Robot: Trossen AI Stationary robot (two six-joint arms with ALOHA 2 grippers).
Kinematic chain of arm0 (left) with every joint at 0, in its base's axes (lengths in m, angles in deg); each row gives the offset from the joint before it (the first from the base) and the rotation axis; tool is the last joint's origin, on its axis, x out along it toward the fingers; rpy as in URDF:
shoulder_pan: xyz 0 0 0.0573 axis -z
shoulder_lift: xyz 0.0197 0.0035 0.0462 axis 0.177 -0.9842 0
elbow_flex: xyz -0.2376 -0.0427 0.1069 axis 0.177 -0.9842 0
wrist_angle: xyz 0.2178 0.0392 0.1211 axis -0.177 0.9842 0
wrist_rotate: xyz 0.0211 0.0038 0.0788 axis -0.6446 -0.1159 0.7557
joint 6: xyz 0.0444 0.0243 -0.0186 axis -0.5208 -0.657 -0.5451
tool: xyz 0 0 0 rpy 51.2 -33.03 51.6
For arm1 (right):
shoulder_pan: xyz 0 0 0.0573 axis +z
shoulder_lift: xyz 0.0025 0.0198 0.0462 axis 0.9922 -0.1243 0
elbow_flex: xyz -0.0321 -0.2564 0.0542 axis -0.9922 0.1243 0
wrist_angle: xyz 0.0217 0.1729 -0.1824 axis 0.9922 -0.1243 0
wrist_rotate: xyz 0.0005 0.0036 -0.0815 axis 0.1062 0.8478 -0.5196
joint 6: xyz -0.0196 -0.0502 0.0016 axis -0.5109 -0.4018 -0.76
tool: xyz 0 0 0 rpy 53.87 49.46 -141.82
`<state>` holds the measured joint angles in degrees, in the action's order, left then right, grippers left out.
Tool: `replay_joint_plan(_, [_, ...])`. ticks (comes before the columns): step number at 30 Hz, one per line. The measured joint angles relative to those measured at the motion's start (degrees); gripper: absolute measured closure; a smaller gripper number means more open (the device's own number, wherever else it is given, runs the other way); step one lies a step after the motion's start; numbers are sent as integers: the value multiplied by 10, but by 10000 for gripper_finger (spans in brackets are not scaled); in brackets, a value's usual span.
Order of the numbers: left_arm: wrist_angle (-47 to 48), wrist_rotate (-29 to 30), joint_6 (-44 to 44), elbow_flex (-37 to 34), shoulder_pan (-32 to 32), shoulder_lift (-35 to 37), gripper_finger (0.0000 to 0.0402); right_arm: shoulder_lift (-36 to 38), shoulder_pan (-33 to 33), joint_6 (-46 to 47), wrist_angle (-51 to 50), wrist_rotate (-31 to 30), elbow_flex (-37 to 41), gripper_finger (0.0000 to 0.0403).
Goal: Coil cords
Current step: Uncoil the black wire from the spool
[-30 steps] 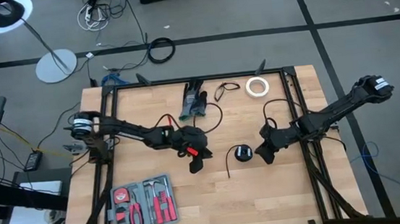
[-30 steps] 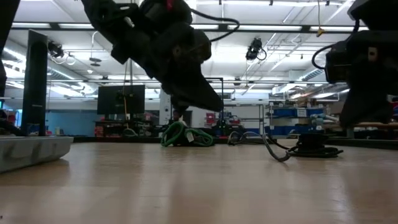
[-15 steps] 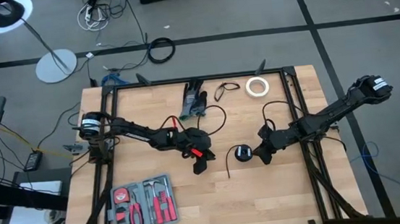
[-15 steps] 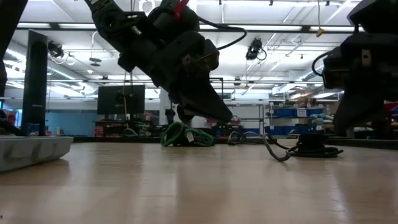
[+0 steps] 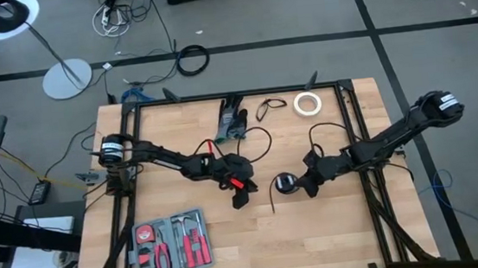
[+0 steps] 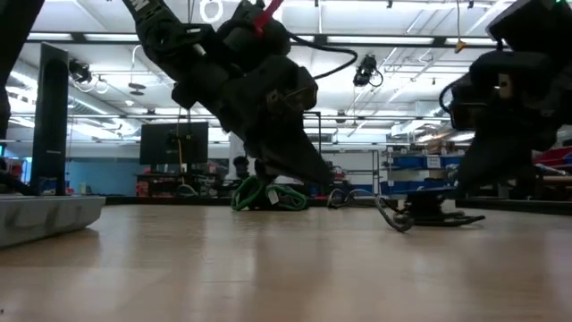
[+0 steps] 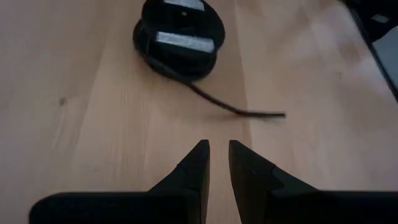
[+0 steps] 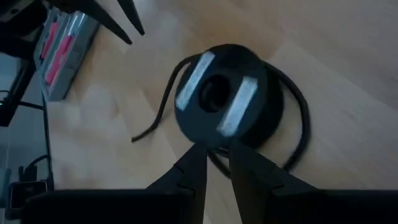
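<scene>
A compact round black cord bundle (image 5: 284,183) lies flat on the wooden table (image 5: 335,238), and its loose tail (image 5: 273,202) trails toward the near edge. It also shows in the left wrist view (image 7: 180,34) and the right wrist view (image 8: 227,99). My right gripper (image 5: 305,184) is part open, right at the bundle's right side. My left gripper (image 5: 243,196) is part open and empty, low over the table to the left of the bundle, with its fingers (image 7: 198,163) pointing at it. A small loose black cord loop (image 5: 270,107) lies near the far edge. My right gripper has its part-open fingertips (image 8: 198,155) against the bundle's right-hand rim (image 8: 217,144), over the slack turn of cord (image 8: 298,134) that hangs off it. It comes slanting down from the table's right. The bundle stays flat on the table.
A white tape roll (image 5: 307,103) lies at the far edge beside the small loop. A green and black bundle (image 5: 232,120) lies at the far middle. An open tool case (image 5: 172,244) sits at the near left. A thicker cable ring (image 5: 192,60) lies on the floor beyond the table.
My right gripper has gone toward the table's left up to the bundle, and the bundle has slid a little to the left along the table. My left gripper has gone a little lower.
</scene>
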<state>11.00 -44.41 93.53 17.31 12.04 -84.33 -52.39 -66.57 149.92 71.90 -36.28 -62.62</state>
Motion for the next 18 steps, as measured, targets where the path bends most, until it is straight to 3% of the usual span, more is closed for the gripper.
replay_joint_plan(12, [-5,0,5,0,0,-5,337,-85,-44,-48,105,36,-6,334])
replay_joint_plan(18, [1,0,16,7,0,-5,337,-96,-61,-54,110,73,-6,334])
